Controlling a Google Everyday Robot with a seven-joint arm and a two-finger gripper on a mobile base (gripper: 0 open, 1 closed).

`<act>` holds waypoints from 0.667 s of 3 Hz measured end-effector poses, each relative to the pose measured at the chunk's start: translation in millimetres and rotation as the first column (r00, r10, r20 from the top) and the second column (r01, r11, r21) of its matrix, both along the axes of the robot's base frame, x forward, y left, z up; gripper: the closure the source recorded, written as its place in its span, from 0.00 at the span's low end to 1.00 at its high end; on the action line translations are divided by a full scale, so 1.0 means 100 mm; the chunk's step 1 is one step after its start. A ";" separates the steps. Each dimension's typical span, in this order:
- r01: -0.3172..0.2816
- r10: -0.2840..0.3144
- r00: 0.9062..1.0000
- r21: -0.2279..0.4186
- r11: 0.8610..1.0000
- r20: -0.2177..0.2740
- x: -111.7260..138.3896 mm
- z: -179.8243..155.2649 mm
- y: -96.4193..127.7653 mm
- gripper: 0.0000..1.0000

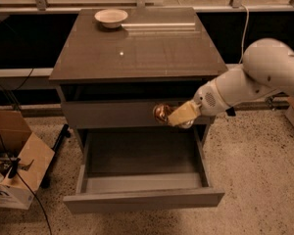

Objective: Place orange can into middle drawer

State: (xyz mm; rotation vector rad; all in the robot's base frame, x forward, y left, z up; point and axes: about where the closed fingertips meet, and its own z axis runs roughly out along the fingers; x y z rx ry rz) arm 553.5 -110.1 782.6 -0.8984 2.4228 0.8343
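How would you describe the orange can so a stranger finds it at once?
The grey cabinet's middle drawer stands open. Above it, the arm's tool grips the orange can. Only it is shiny gold-orange; the bowl is pale.

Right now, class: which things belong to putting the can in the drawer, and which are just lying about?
Job: orange can; gripper holding it above the open middle drawer.
Lying about: bowl on the cabinet top; cardboard box beside it.
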 end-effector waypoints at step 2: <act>0.056 -0.076 0.984 -0.128 0.990 -0.160 0.05 -1.11 -0.35 1.00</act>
